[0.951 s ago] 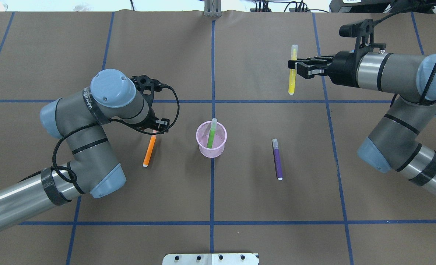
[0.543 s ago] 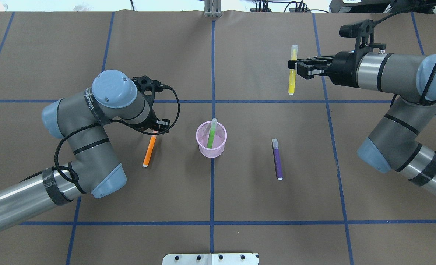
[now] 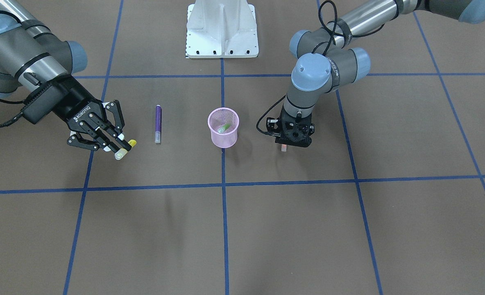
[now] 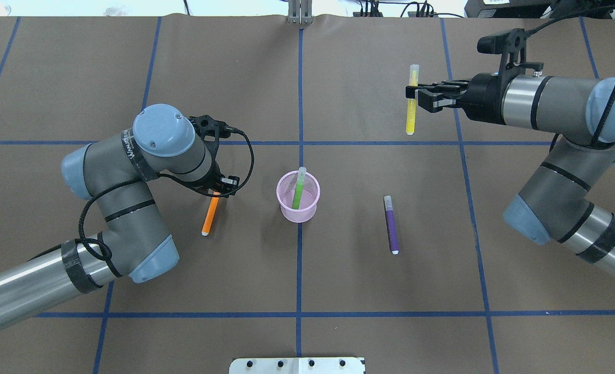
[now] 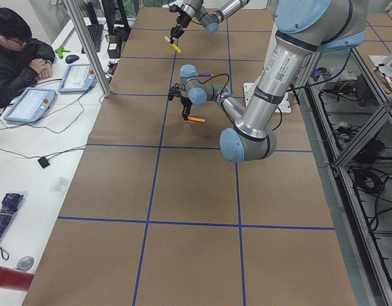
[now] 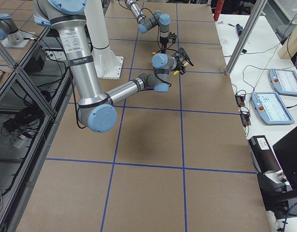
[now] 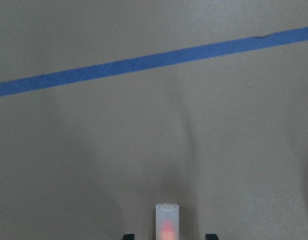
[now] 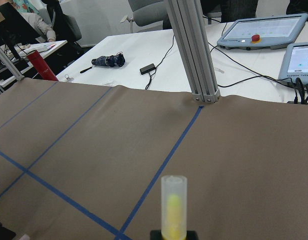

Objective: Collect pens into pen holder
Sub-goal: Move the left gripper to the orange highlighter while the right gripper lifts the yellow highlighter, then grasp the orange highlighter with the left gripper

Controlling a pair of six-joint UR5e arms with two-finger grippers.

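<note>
**Q:** Pen holder (image 4: 298,215): position and contents?
**A:** Centre of the overhead view, upright on the vertical blue tape line (image 4: 299,270). A green pen (image 4: 299,188) leans inside it. The orange pen (image 4: 210,217) lies left of centre and the purple pen (image 4: 391,226) right of centre, both flat on the table (image 4: 307,291).

**Q:** Gripper states?
**A:** Left gripper (image 7: 168,237): jaws spread either side of the orange pen's pale cap, not touching it in the wrist view. Right gripper (image 4: 416,98): clamped on a yellow pen (image 4: 412,114), upper right of the frame, clear of the table.

**Q:** Probable faults?
**A:** A grip at the cap end leaves the long barrel free to pivot, droop or slip. A tilted pen could strike the light mesh rim and tip the holder, or jam against the green pen. Both arms converging on centre could collide.

**Q:** Clearance?
**A:** There is open table all round the holder, and every pen is well apart from the table edges. The purple pen lies near the right arm's likely route.
</note>
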